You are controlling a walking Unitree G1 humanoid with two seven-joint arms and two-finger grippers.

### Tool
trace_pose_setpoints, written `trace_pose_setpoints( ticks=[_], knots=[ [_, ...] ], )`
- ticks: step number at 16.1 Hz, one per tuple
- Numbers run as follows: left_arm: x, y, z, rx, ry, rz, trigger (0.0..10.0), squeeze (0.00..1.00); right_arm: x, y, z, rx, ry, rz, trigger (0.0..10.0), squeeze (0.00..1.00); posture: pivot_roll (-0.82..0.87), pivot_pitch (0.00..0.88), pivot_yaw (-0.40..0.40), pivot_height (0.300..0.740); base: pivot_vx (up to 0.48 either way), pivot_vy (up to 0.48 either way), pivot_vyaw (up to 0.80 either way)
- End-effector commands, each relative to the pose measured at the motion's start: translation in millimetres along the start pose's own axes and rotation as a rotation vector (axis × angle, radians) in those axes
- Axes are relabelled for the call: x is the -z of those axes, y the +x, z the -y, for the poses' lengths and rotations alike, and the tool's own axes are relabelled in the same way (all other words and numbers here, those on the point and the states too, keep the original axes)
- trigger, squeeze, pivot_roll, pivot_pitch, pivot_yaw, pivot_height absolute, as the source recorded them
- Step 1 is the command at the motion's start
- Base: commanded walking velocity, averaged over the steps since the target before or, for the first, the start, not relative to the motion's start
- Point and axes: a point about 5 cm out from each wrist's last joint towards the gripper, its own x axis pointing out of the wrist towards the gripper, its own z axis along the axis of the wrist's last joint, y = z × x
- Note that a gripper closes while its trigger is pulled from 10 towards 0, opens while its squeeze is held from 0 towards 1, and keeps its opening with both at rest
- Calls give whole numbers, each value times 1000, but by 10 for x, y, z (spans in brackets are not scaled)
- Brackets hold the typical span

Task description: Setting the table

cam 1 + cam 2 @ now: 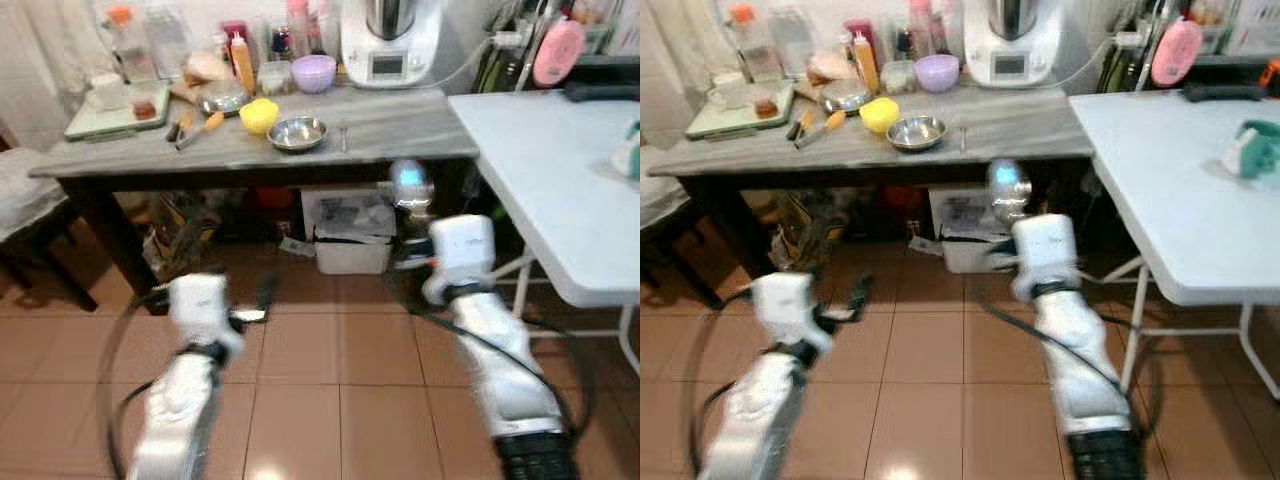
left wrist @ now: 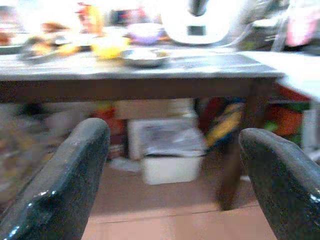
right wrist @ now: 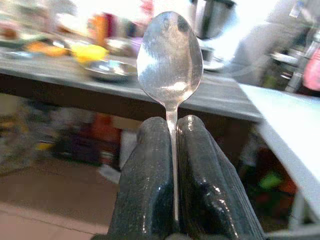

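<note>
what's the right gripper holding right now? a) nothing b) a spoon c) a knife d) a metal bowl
b: the right gripper is shut on the handle of a spoon, whose bowl stands up above the fingers; the metal bowl sits on the grey table.

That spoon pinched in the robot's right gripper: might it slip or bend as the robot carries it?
The spoon looks like polished metal, so it is probably stiff and unlikely to bend. The right gripper clamps only its thin handle, and the bowl stands well above the fingers, so it might pivot or slide if jolted. It seems light for its size.
</note>
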Motion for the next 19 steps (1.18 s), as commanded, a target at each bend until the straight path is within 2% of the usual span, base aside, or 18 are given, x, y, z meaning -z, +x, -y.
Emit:
trace_pose_setpoints(
  ticks=[1,4,14,17,19],
  knots=[
    [-20,-33,-111,-28,22,0,10000,0,-72,33,-131,-36,18,30,10000,0,-241,0,68,740,480,0,-738],
    [-16,-34,-100,-22,22,-3,10000,0,-70,30,-130,-34,19,31,10000,0,-241,0,70,740,480,0,-602],
    [3,0,-29,0,18,-10,10000,0,-87,27,-151,-51,-14,48,10000,0,-245,0,74,740,480,0,0],
    [5,3,-34,1,19,-13,10000,0,-84,27,-150,-48,-17,47,10000,0,-246,0,74,740,480,0,556],
    [7,4,-36,2,20,-16,10000,0,-79,24,-143,-42,-19,46,10000,0,-246,0,74,740,480,0,0]
  ],
)
